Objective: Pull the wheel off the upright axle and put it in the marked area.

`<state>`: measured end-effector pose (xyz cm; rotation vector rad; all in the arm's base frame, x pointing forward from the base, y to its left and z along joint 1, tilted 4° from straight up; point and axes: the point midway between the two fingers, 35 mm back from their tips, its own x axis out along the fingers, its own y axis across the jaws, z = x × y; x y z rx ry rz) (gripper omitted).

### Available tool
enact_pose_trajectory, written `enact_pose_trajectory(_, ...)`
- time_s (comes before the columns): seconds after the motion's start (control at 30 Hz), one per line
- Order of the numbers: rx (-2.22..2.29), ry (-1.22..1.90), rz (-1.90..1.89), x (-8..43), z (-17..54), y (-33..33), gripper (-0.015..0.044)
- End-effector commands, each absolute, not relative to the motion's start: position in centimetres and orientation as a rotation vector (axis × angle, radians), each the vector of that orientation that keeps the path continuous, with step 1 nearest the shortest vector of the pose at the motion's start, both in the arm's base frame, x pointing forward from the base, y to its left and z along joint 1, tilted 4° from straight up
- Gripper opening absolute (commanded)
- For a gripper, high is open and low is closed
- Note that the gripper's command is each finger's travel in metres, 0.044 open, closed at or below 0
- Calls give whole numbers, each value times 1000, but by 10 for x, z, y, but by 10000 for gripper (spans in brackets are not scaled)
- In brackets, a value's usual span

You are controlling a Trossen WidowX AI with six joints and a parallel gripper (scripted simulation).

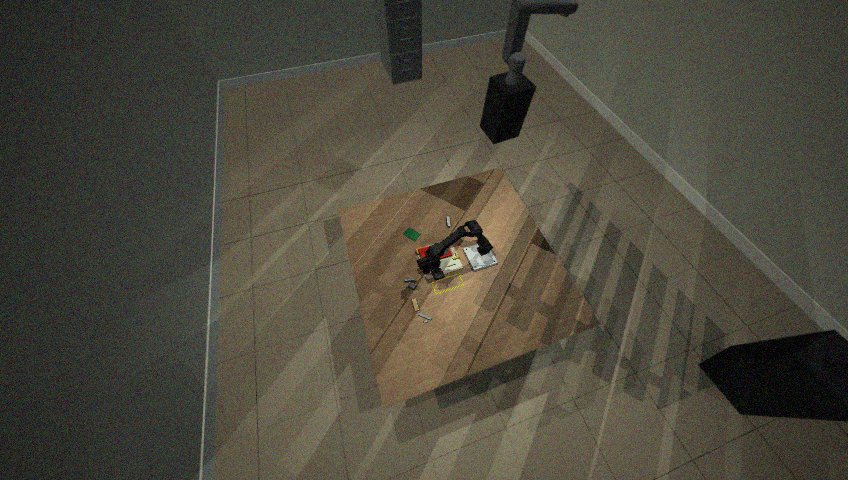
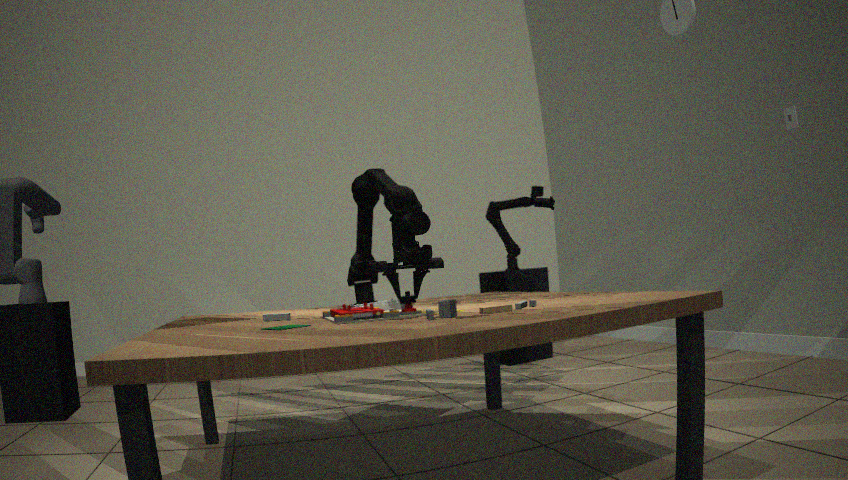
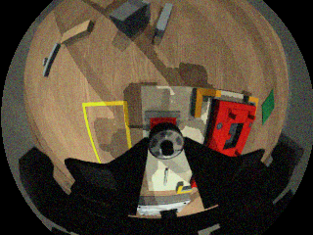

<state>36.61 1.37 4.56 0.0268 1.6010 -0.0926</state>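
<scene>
The fingers are pinching the wheel (image 3: pixel 164 143), one dark pad on each side of its rim, with the gripper (image 3: pixel 164 157) pointing straight down over it. In the wrist view the wheel is a round grey disc with a dark hub hole, sitting over the pale base plate (image 3: pixel 155 101); it looks to be on the upright axle yet, though the axle itself is hidden under it. In the exterior view the gripper (image 2: pixel 408 292) reaches down to just above the worktop (image 2: pixel 535 321), consistent with a grip low on the axle. A vertical hold suits the job: my judgement is that a straight lift should slide the wheel free without binding.

The marked area, a yellow outline (image 3: pixel 105 132), lies just beside the base plate, to the left in the wrist view. A red block (image 3: pixel 230 127) stands on the opposite side, and the grey blocks (image 3: pixel 131 15) lie well apart, so the short sideways path looks unobstructed
</scene>
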Motion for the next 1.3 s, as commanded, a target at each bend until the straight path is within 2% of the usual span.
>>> enact_pose_trajectory(0.0, 28, 1592, -90, 368, 53, 14, 0)
enact_pose_trajectory(1.27, 28, 1591, -88, 368, 66, 15, 0)
